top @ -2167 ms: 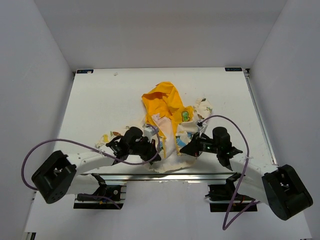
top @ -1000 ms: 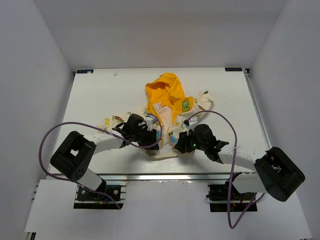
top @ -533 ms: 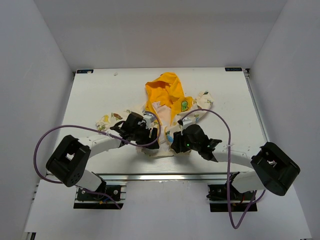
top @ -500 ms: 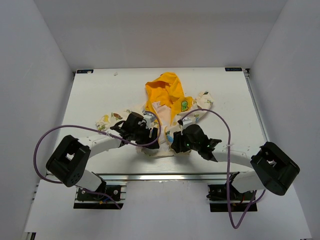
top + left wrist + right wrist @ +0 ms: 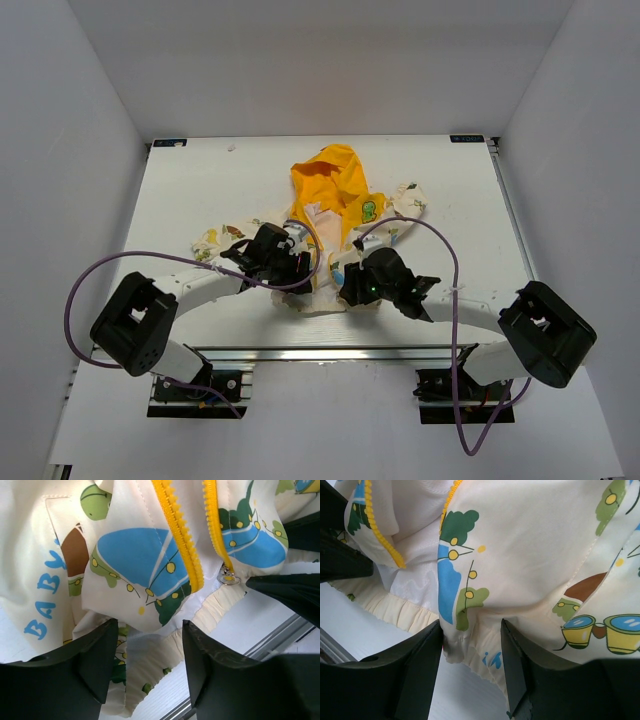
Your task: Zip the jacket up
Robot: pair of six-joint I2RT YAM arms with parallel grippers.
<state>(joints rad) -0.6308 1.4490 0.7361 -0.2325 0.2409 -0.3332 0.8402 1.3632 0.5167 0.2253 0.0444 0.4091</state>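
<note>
At the left fingertips: the left gripper [image 5: 148, 640] is still fairly wide and closing on the jacket [image 5: 140, 555], with cream elastic hem [image 5: 145, 652] bunched between its pads.
At the right fingertips: the right gripper [image 5: 470, 632] is half open around the hem of the other front panel, and the cloth lies loose in its wide gap.
Between the two: the zipper's undone! Two rows of yellow teeth [image 5: 177, 530] run side by side but apart, and the slider [image 5: 229, 576] sits at the very bottom of one row.
Free end: the other row's bottom tip [image 5: 196, 582] hangs just beside the slider and is not seated in it.
On the table: the jacket lies at the near middle of the table [image 5: 200, 180], with the yellow hood [image 5: 330, 180] pointing away from the arms and the hem toward them.
Step in hand: lining up the two bottom ends, I'd say. Early days.
Doing it well: hold the hem taut and flat, and bring the free tip to the slider square-on. Slack cloth would let the teeth twist, and the slider wouldn't take the pin.
</note>
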